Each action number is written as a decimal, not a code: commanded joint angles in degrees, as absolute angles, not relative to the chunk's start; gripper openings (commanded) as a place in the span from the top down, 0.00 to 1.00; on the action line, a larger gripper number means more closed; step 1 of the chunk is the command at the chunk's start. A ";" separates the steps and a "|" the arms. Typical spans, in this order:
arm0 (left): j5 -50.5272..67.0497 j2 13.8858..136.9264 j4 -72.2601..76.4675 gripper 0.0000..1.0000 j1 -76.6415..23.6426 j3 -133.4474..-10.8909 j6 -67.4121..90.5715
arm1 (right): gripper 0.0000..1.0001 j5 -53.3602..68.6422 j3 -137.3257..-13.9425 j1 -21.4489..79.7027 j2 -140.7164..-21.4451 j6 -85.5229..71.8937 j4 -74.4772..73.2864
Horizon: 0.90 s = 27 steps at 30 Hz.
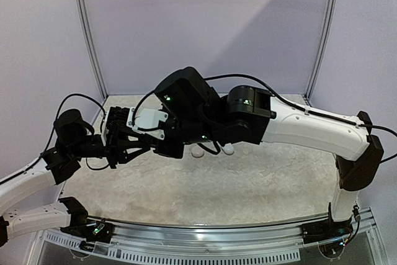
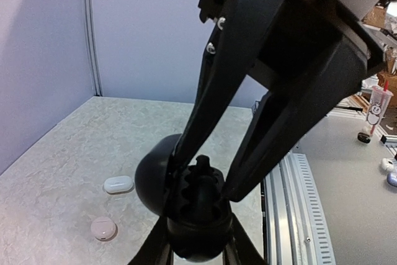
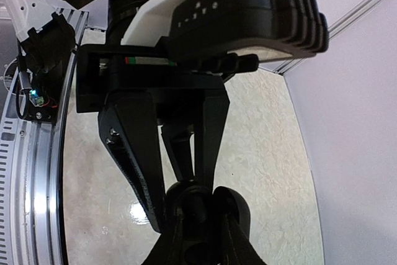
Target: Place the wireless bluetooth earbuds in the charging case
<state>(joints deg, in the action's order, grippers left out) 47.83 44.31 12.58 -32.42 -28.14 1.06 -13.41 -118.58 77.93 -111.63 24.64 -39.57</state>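
Black charging case (image 2: pixel 198 240), clamped steady in left jaws, has a black earbud (image 2: pixel 203 172) inside, right jaws open around it.

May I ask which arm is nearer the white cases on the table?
Right. The right arm hangs close by the white cases; the left arm sits well to their left.

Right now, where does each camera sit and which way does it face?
Top: above and behind the bases, looking down on the table; both arms show.
Left wrist: faces the right gripper and black case; own fingers at bottom.
Right wrist: faces the left gripper; own fingers at bottom.
Shared: both wrist views see the black case.
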 commanded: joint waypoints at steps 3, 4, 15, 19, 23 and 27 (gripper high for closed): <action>46.89 43.71 13.50 1.00 -33.09 -28.54 2.12 | 0.74 -13.68 -120.55 77.74 -111.16 23.28 -41.40; 46.40 43.56 13.53 1.00 -33.06 -28.23 2.45 | 0.73 -13.29 -121.02 77.77 -110.48 23.08 -41.47; 45.14 42.89 4.33 1.00 -33.05 -28.44 -13.42 | 0.65 -6.17 -114.29 71.37 -101.45 6.65 -31.04; 41.11 41.44 -2.91 1.00 -33.13 -30.47 -26.65 | 0.67 -15.27 -117.35 70.71 -106.24 -1.64 -37.34; 37.63 41.22 -3.18 1.00 -33.13 -31.78 -29.96 | 0.67 -13.75 -123.71 71.09 -114.66 -4.15 -43.61; 37.38 40.98 -2.26 1.00 -33.13 -31.65 -28.52 | 0.66 -13.46 -123.81 72.71 -116.57 -1.62 -44.62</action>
<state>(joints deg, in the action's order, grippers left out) 39.57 41.63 -1.23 -32.56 -30.41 -25.78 -13.17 -123.26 70.85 -113.84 -0.47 -39.00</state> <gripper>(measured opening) 0.238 0.333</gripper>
